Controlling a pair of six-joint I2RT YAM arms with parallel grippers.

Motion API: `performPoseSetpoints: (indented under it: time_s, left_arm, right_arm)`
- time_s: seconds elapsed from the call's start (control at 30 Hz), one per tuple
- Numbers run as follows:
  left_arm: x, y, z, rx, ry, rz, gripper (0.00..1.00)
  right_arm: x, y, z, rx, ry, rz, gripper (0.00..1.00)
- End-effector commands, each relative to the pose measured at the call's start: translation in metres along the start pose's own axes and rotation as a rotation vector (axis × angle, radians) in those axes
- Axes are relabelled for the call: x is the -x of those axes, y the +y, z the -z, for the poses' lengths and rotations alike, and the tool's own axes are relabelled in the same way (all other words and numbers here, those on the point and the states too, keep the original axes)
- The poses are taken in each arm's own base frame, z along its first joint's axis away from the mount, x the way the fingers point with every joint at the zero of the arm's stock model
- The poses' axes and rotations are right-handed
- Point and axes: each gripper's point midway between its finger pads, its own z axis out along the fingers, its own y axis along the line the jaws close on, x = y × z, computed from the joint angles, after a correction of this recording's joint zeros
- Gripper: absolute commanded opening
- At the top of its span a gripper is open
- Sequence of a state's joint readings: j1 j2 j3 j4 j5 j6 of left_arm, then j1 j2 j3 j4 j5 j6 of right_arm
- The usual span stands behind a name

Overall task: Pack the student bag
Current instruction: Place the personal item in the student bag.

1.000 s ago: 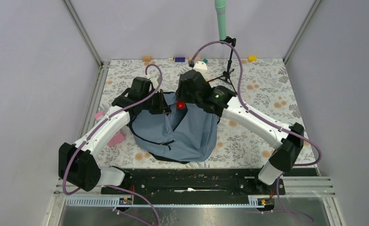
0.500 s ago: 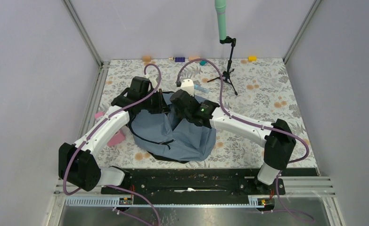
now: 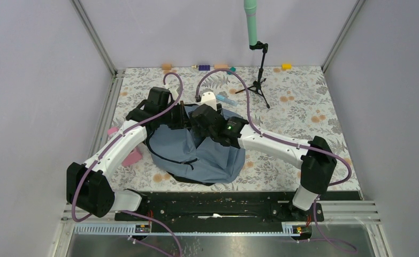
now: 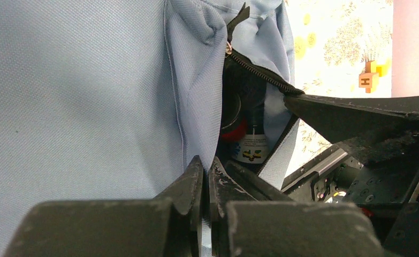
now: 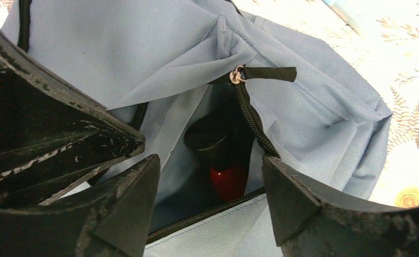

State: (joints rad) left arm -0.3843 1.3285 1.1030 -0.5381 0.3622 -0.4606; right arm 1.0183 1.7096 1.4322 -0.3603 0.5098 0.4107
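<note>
A grey-blue student bag (image 3: pixel 207 155) is laid flat on a floral tabletop (image 3: pixel 303 107), a little left of the middle. Its zip (image 5: pixel 252 126) is drawn open, and a red item with a dark cap (image 5: pixel 226 179) is seen inside the bag. The left gripper (image 4: pixel 204 174) is clamped shut on the fabric at the edge of the opening. The right gripper (image 5: pixel 210 166) is held just over the opening, its jaws spread wide, with nothing gripped.
</note>
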Motion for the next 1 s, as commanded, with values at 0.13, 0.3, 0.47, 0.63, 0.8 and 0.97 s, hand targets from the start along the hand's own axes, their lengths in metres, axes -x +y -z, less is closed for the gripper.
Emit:
performPoseSetpoints:
  time_s: [0.13,0.3,0.47,0.63,0.8,0.97]
  left_arm:
    - [0.041,-0.014,0.014,-0.049,-0.149,-0.05,0.0]
    - [0.043,-0.012,0.016,-0.037,-0.162,-0.05,0.0]
    - [0.057,-0.003,0.033,0.032,-0.249,-0.078,0.0]
    - [0.073,0.005,0.058,0.099,-0.344,-0.091,0.0]
    - [0.089,0.01,0.082,0.144,-0.413,-0.086,0.0]
    - [0.099,0.019,0.092,0.178,-0.44,-0.066,0.0]
  right_arm:
    - [0.022,0.007,0.019,0.063,-0.065,-0.005,0.81]
    - [0.04,0.012,0.035,0.118,-0.107,-0.03,0.8]
    - [0.074,0.005,0.07,0.158,-0.205,-0.036,0.84]
    - [0.089,-0.032,0.099,0.053,-0.252,-0.012,0.94]
    - [0.077,-0.087,0.098,-0.076,-0.186,-0.058,0.96]
    - [0.056,-0.126,0.077,-0.108,-0.106,-0.181,0.96]
